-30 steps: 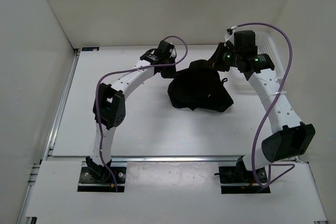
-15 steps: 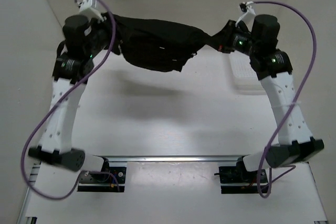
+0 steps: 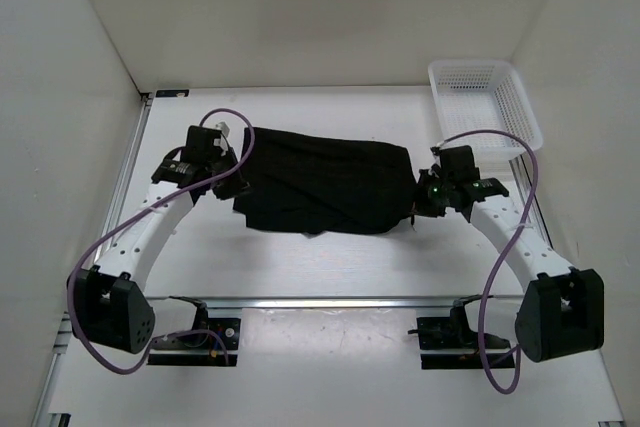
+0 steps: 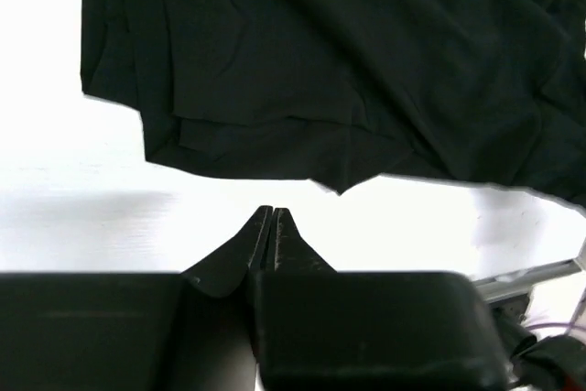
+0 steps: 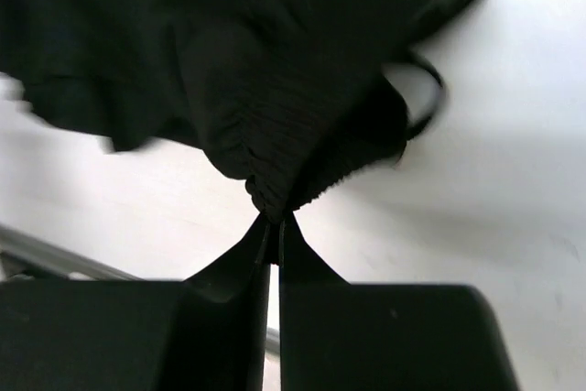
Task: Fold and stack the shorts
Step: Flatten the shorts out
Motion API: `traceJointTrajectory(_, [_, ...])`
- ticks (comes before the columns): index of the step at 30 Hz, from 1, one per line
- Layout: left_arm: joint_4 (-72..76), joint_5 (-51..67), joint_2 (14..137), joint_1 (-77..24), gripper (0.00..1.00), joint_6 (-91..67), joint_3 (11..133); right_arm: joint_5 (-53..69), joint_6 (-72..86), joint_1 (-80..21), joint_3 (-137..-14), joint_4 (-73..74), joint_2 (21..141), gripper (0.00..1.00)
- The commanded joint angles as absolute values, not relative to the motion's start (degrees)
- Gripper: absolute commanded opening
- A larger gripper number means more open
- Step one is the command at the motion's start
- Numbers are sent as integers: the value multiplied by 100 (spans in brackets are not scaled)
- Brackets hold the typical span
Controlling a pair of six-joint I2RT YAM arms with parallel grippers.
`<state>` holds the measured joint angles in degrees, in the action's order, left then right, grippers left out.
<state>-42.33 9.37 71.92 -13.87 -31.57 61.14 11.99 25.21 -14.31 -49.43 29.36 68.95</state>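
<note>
The black shorts [image 3: 325,187] are spread out above the middle of the table. My left gripper [image 3: 232,179] sits at their left edge; in the left wrist view its jaws [image 4: 273,212] are pressed together with nothing between them, a little short of the fabric's hem [image 4: 339,185]. At the right end my right gripper [image 3: 428,197] is shut on the bunched, ribbed waistband [image 5: 275,180] of the shorts. A drawstring loop [image 5: 426,98] curls out beside it.
A white mesh basket [image 3: 487,107] stands at the back right corner, just behind the right arm. White walls close in the table on three sides. A metal rail [image 3: 330,301] runs along the near edge.
The right arm came down from holding the shorts stretched in the air. The left gripper let go of the fabric and shut again.
</note>
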Motion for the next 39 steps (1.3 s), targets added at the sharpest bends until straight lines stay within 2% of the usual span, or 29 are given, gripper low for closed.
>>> traceJointTrajectory(1, [-4227,783,7109,-1362,10,-3252,6354,791,2751,-1380,-5115,2804,6584,0])
traceJointTrajectory(7, [-4518,615,7786,-1432,10,-3550,6346,791,2751,-1380,-5413,3040,6583,0])
traceJointTrajectory(8, [-4587,685,7883,-1433,18,-3620,6294,791,2751,-1380,-5414,3111,6635,0])
traceJointTrajectory(9, [-4649,686,8084,-1433,51,-3717,6206,843,2751,-1380,-5466,3111,6636,0])
traceJointTrajectory(10, [-4649,686,8173,-1485,67,-3805,5996,844,2699,-1380,-5467,3181,6636,0])
traceJointTrajectory(11, [-4649,686,8278,-1485,79,-3945,5916,844,2698,-1380,-5467,3243,6636,0])
traceJointTrajectory(12, [-4649,607,8384,-1485,88,-3998,5854,844,2698,-1380,-5467,3243,6636,0])
traceJointTrajectory(13, [-4597,606,8611,-1485,93,-3999,5854,844,2698,-1380,-5467,3313,6636,0])
traceJointTrajectory(14, [-4536,606,8735,-1485,93,-3999,5854,844,2698,-1380,-5467,3366,6636,0])
traceJointTrajectory(16, [-4413,493,9094,-1485,93,-4052,5854,844,2646,-1380,-5467,3366,6583,0])
traceJointTrajectory(18, [-4360,439,9342,-1485,89,-4052,6073,844,2646,-1380,-5467,3471,6583,0])
traceJointTrajectory(20, [-4359,439,9720,-1546,77,-4052,6291,844,2593,-1328,-5467,3524,6583,0])
traceJointTrajectory(23, [-4359,439,10027,-1608,66,-4052,6512,791,2541,-1327,-5467,3629,6531,0])
traceJointTrajectory(25, [-4359,439,10151,-1670,56,-4052,6697,791,2540,-1327,-5520,3691,6530,0])
traceJointTrajectory(32, [-4359,264,10318,-1731,46,-4052,6926,791,2435,-1274,-5572,3753,6478,0])
traceJointTrajectory(36, [-4359,264,10459,-1731,10,-3912,7049,791,2435,-1274,-5572,3753,6478,0])
traceJointTrajectory(39, [-4438,142,10066,-1731,10,-3911,6909,791,2373,-1274,-5572,3753,6478,0])
